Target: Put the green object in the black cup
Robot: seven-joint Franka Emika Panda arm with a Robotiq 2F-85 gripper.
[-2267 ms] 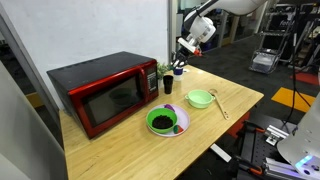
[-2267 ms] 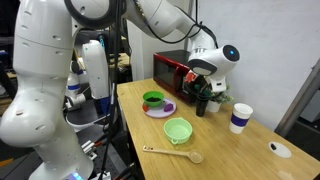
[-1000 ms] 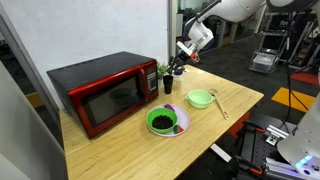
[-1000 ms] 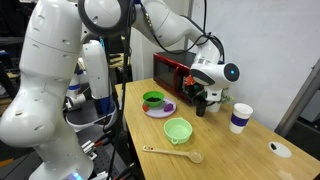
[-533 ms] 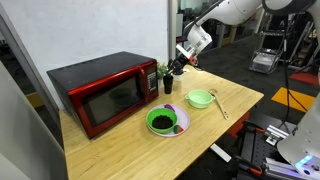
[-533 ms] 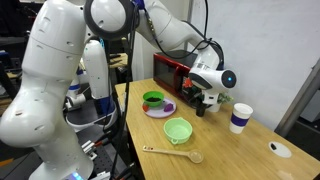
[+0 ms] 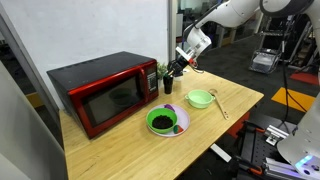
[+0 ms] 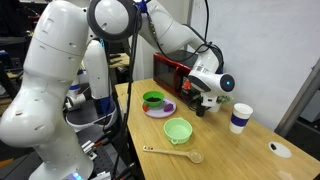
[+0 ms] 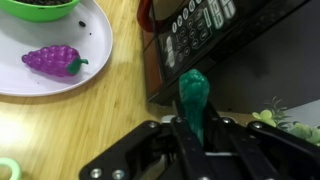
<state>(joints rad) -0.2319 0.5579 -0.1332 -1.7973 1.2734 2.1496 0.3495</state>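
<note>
My gripper is shut on the green object, a slim green piece held upright between the fingers. The black cup is a small dark cylinder standing on the wooden table beside the red microwave. In both exterior views the gripper hangs just above and beside the cup. In the wrist view the cup itself does not show; the microwave's control panel fills the top.
A white plate holds a green bowl and purple grapes. An empty green bowl and a wooden spoon lie nearby. A white cup with a blue band stands further along. A small plant stands by the black cup.
My gripper has moved down and closer to the black cup and the microwave, still holding the green object. Nothing on the table has moved.
</note>
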